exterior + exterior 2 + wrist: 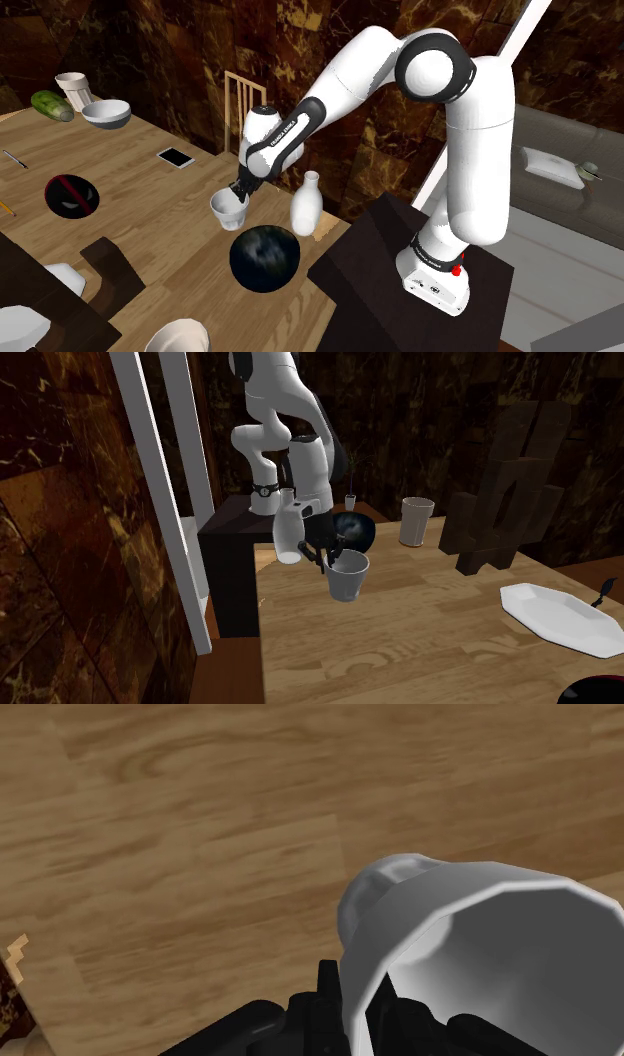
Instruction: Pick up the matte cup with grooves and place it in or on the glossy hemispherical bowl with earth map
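A white, faceted cup (227,211) stands near the wooden table's (150,210) edge, and I cannot tell if it is off the wood. My black gripper (241,192) comes down from above and is shut on its rim, on the side nearest the arm. From the second exterior view, the gripper (325,559) clasps the cup (347,576) at its left rim. Along the hand, the fingers (330,994) pinch the cup's wall (480,944), one inside and one outside. The dark glossy globe bowl (265,258) sits just in front of the cup, also seen as the bowl (353,532) behind it.
A white bottle (305,205) stands close beside the cup. Farther off lie a phone (176,157), a black bowl with red marking (72,193), a white bowl (106,114), a green cucumber (52,105) and a light wooden chair (110,265). A white plate (560,617) lies at the near left in the shoulder view.
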Tool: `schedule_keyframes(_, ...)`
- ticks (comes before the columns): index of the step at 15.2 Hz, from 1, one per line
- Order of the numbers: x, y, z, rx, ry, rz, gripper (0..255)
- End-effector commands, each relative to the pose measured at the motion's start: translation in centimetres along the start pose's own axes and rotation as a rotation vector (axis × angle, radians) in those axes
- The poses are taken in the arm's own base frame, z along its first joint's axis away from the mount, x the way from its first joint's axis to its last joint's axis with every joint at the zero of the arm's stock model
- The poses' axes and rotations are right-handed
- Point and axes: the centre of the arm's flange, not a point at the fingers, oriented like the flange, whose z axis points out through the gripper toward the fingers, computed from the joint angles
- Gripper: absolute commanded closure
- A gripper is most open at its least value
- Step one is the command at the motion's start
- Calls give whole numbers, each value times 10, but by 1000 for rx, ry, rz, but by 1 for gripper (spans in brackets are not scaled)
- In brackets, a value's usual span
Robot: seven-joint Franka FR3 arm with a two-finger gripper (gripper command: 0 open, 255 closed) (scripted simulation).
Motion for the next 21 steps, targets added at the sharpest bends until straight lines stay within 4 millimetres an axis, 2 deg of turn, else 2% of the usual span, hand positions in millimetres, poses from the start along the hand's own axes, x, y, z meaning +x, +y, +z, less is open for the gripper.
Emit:
schedule_keyframes(1, 1, -1, -8, 0, 0, 0, 255)
schedule_keyframes(21, 12, -19, -111, 0, 0, 0, 255)
